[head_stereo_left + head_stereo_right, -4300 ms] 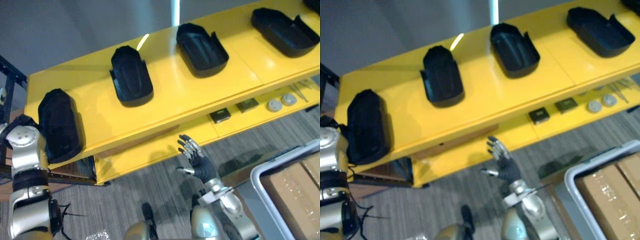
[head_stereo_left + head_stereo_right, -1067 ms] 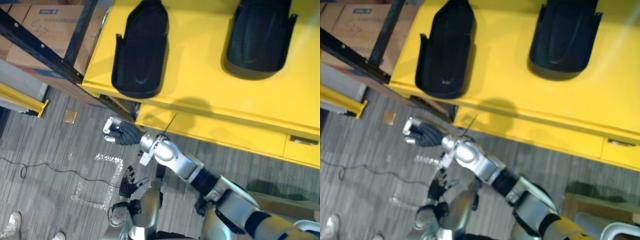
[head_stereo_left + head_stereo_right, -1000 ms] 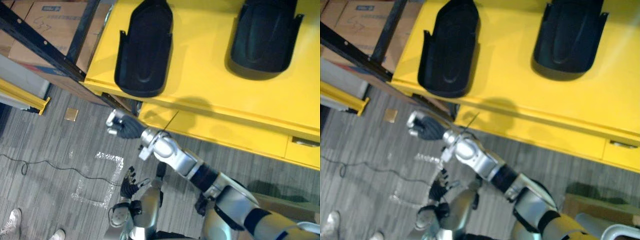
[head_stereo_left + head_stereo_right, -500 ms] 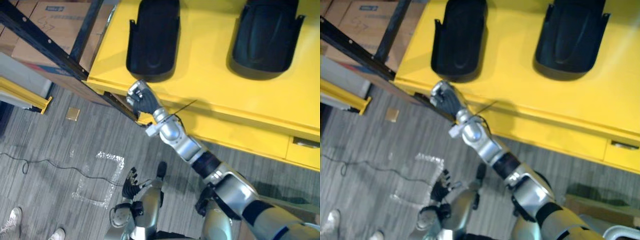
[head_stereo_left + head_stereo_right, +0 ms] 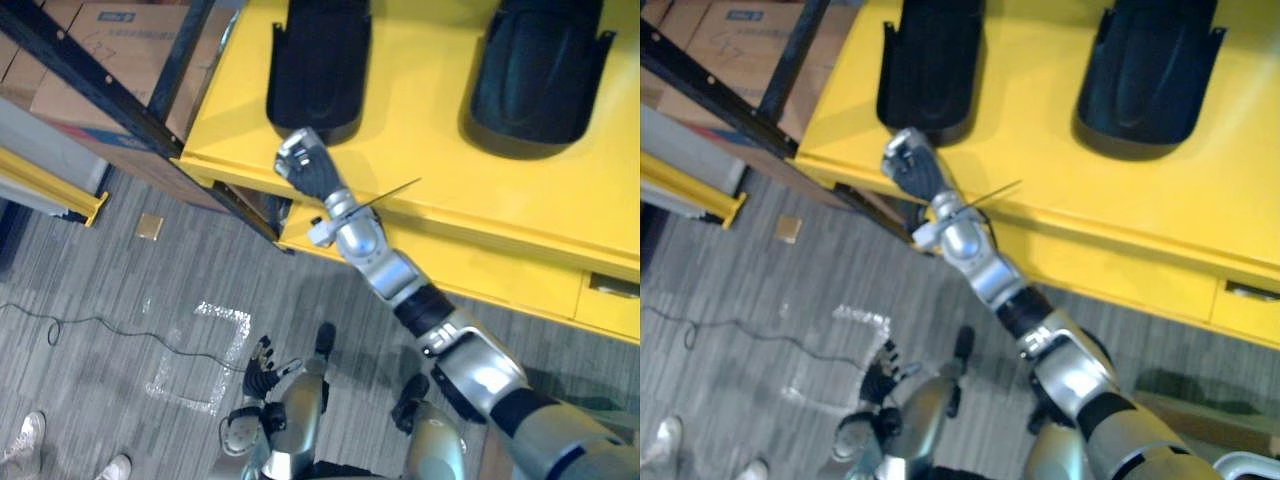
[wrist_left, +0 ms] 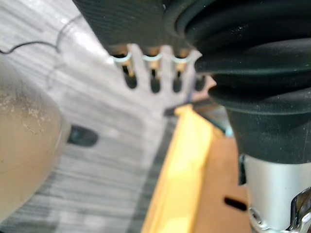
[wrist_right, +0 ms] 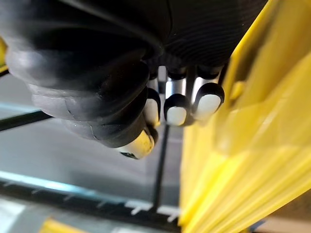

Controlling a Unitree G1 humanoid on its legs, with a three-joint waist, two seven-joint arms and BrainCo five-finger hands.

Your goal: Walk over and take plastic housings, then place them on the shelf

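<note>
Two black plastic housings lie on the yellow shelf top (image 5: 420, 150): the left housing (image 5: 318, 60) and the right housing (image 5: 540, 75). My right hand (image 5: 305, 165) is stretched out to the shelf's front edge, just before the near end of the left housing. Its fingers (image 7: 176, 108) are curled into a fist that holds nothing, with the yellow shelf (image 7: 243, 145) beside it. Whether the fist touches the housing I cannot tell. My left hand (image 5: 262, 365) hangs low by my body, and its fingers (image 6: 153, 73) are straight over the floor.
A black rack post (image 5: 100, 85) runs slantwise left of the shelf, with cardboard boxes (image 5: 110, 35) behind it. A yellow bar (image 5: 40, 185) lies on the grey floor. A lower yellow tier (image 5: 520, 285) juts out under the top. A person's shoes (image 5: 30, 455) stand at the lower left.
My right arm has swung across from near the shelf's corner to the front edge by the left housing, its fist still curled. The left hand has come down low.
</note>
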